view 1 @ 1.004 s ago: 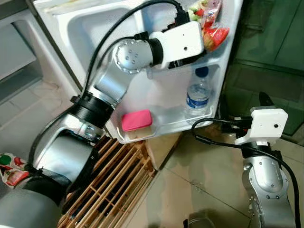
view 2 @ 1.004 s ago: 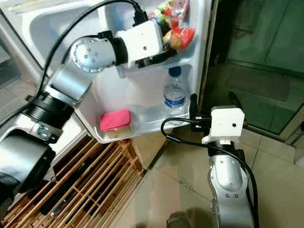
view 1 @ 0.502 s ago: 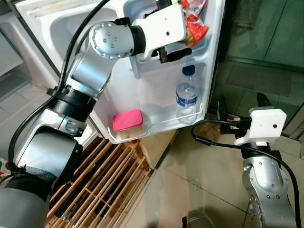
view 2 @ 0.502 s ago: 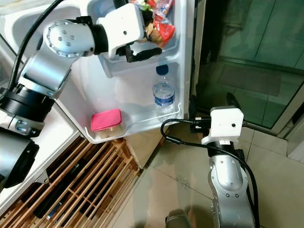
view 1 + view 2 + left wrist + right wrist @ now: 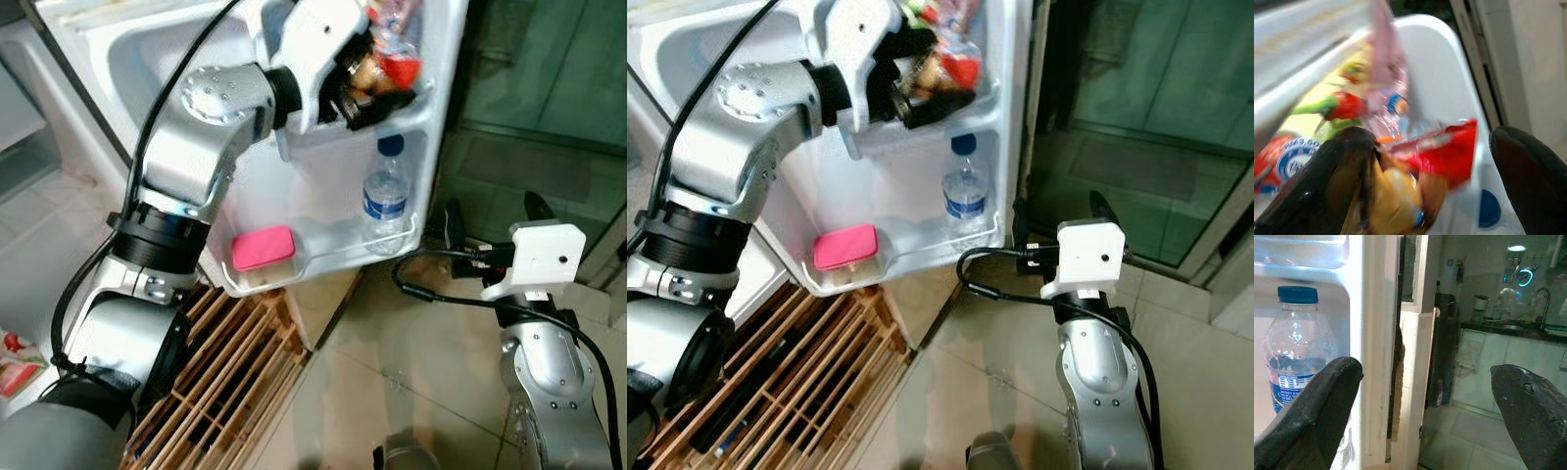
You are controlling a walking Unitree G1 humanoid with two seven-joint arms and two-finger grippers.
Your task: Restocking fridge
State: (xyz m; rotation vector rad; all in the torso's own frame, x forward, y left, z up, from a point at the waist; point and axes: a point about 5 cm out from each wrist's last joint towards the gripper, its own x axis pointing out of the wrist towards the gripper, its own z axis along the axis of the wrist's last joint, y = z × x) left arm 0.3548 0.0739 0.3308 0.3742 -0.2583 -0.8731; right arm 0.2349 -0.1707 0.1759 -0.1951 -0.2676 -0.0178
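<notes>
Left gripper (image 5: 1425, 161) spread wide around snack packets (image 5: 387, 61) in upper door shelf (image 5: 392, 108), likely seating them behind the rail. Right gripper (image 5: 1420, 382) splayed, empty, idling beside water bottle (image 5: 385, 204).

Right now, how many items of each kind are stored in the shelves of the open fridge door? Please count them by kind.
Clear plastic water bottle with a blue cap: 1
Pink-lidded flat container: 1
Bunch of colourful snack packets in the upper shelf, overlapping, exact number unclear: counted as 1 group
Total: 3 kinds, at least 3 items
</notes>
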